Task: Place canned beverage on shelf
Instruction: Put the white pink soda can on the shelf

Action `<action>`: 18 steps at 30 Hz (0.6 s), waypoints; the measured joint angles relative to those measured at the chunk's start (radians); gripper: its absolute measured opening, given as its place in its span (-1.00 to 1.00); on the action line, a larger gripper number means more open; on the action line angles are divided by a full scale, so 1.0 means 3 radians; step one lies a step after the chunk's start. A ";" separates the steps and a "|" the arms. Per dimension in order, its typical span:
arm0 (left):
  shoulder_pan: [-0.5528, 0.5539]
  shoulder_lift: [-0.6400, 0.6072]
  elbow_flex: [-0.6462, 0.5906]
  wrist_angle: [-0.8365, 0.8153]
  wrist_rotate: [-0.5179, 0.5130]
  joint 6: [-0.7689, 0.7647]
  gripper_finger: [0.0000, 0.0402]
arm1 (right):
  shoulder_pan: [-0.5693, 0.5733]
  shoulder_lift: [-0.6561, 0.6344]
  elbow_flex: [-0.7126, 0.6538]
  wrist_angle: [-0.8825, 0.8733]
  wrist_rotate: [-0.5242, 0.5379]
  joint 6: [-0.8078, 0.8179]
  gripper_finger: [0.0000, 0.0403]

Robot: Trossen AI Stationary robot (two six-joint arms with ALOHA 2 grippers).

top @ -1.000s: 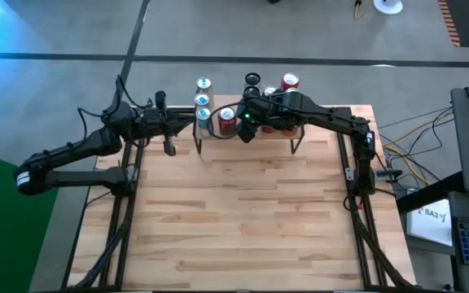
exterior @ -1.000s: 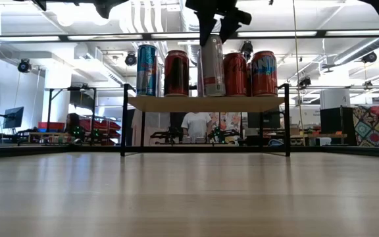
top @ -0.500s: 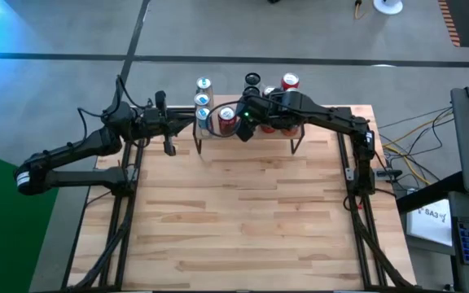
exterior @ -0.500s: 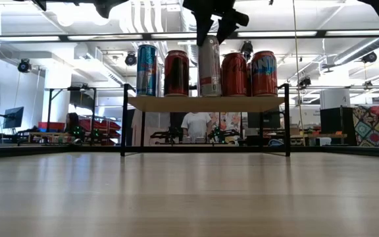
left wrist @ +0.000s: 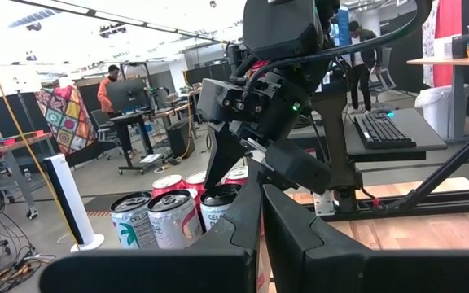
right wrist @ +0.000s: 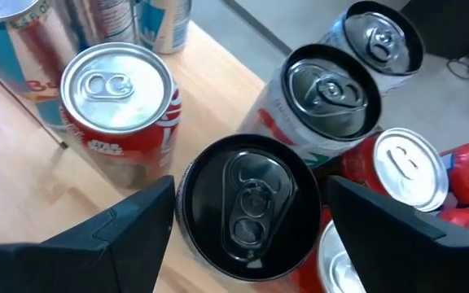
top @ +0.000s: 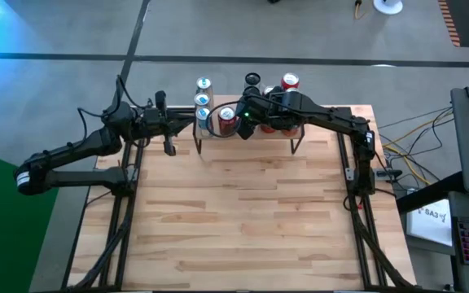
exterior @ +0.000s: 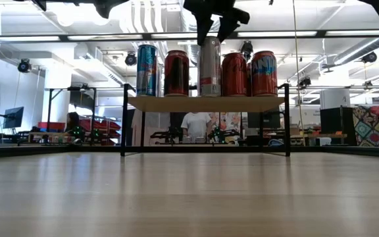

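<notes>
Right gripper sat directly above the shelf, fingers spread wide on either side of the black-topped silver can, clear of its top, not gripping it. That can stood upright on the shelf plank, mid-row, between two red cans, with a blue can at the shelf's end. Left gripper hung beside the shelf's left end, fingers pressed together, holding nothing.
</notes>
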 joint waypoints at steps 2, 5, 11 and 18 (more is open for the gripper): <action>-0.0001 0.0000 0.0000 -0.0001 0.0000 0.0000 -1.00 | 0.0000 0.0000 0.0000 0.0004 0.0025 -0.0019 0.54; 0.0000 0.0000 0.0000 -0.0001 0.0000 0.0000 -1.00 | -0.0001 0.0000 0.0000 0.0058 0.0036 -0.0055 0.56; -0.0001 0.0000 0.0000 -0.0003 0.0000 0.0000 -1.00 | -0.0001 0.0000 0.0001 0.0160 0.0038 -0.0127 0.57; -0.0001 0.0000 0.0000 -0.0014 0.0000 0.0000 -1.00 | -0.0006 -0.0003 0.0003 0.0172 0.0037 -0.0138 0.57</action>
